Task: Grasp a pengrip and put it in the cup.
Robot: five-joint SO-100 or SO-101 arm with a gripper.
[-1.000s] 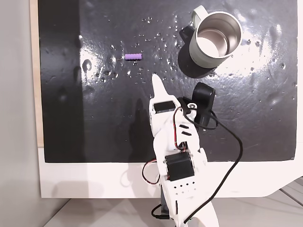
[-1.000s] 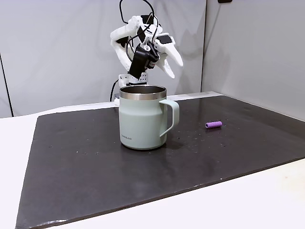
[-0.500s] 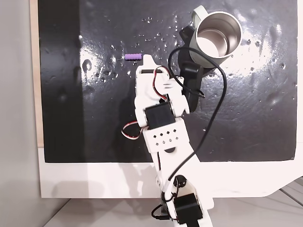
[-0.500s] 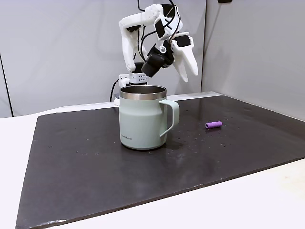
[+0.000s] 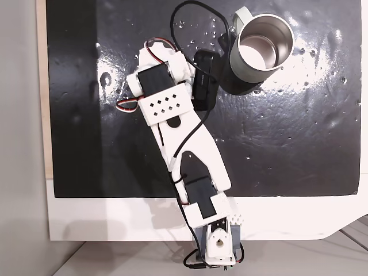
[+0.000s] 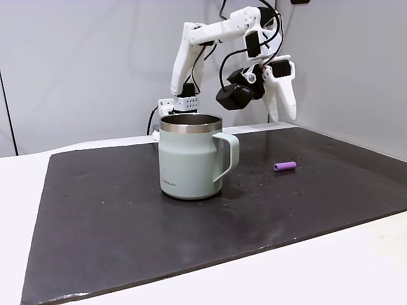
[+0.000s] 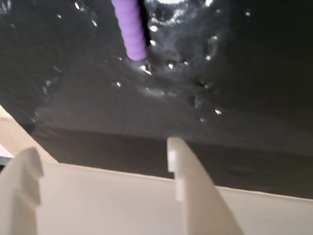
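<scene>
Since the earlier frames, your arm has swung out from beside the cup (image 6: 189, 156) and stretched across the black mat (image 6: 127, 229), bringing the gripper (image 6: 286, 117) above the pengrip (image 6: 285, 166). You hold nothing: the jaws stand parted, as the wrist view shows, with the gripper (image 7: 100, 152) empty and the pengrip (image 7: 129, 28) lying flat on the mat ahead of the fingertips. In a fixed view the cup (image 5: 261, 45) stands upright near the mat's far edge, handle turned towards the pengrip's side. Open mat surrounds the pengrip on every side. A small mark is printed low on the cup wall; it cannot be read.
</scene>
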